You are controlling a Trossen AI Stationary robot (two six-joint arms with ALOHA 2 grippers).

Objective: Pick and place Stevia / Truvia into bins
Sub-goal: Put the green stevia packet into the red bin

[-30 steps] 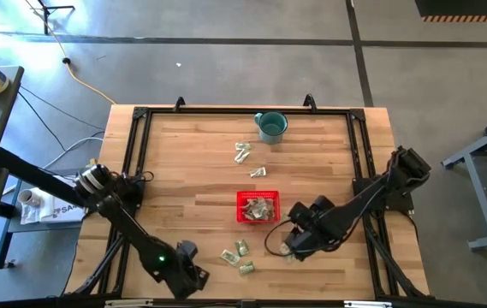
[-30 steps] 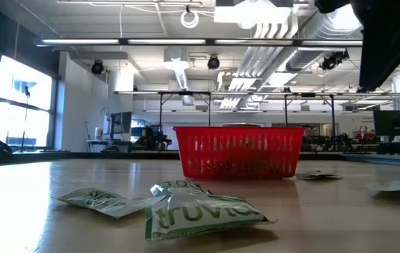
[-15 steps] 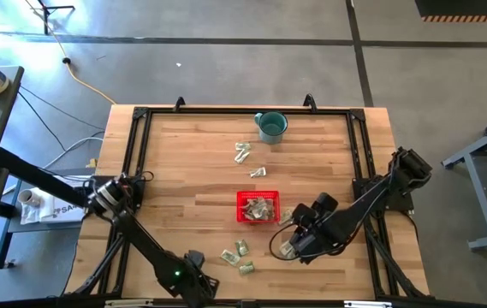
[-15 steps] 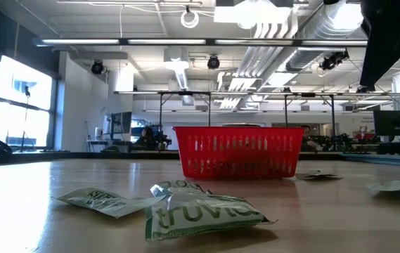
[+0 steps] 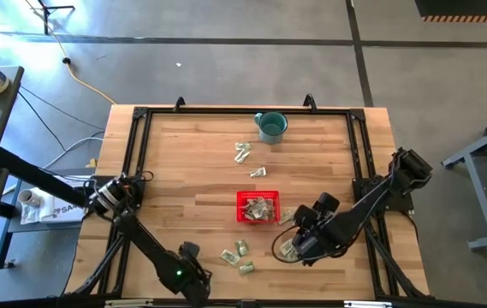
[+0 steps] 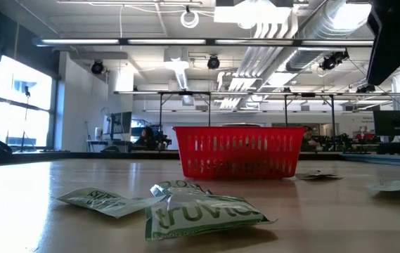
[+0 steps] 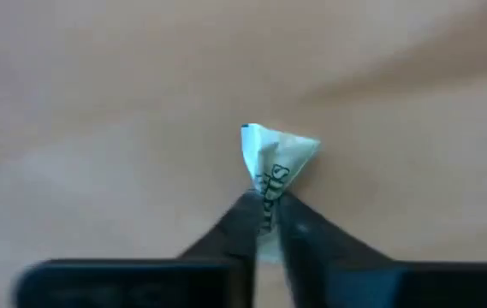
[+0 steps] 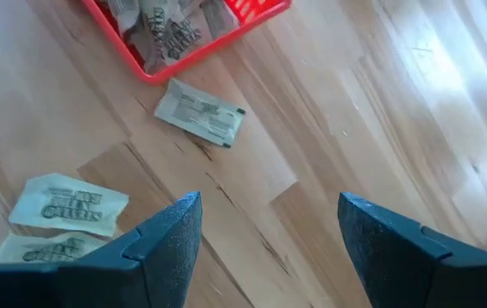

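My left pincer [image 7: 264, 224] is sitting at the near left edge of the table [image 5: 183, 180], clenched on a crumpled sweetener packet [image 7: 276, 162] that is sticking out from between my fingertips [image 7: 245, 221]. My right pincer [image 8: 269, 248] is hanging over the wood just right of the red basket [image 5: 258, 207], fingers spread wide and gripping nothing. Several packets are already lying inside the basket. One packet [image 8: 198, 112] is lying just beside its rim, and two more [image 8: 68, 204] are lying close to my right pincer. A small cluster [image 5: 239, 255] is resting on the near side of the basket, others [image 5: 243, 152] are lying farther off toward a teal mug [image 5: 270, 126].
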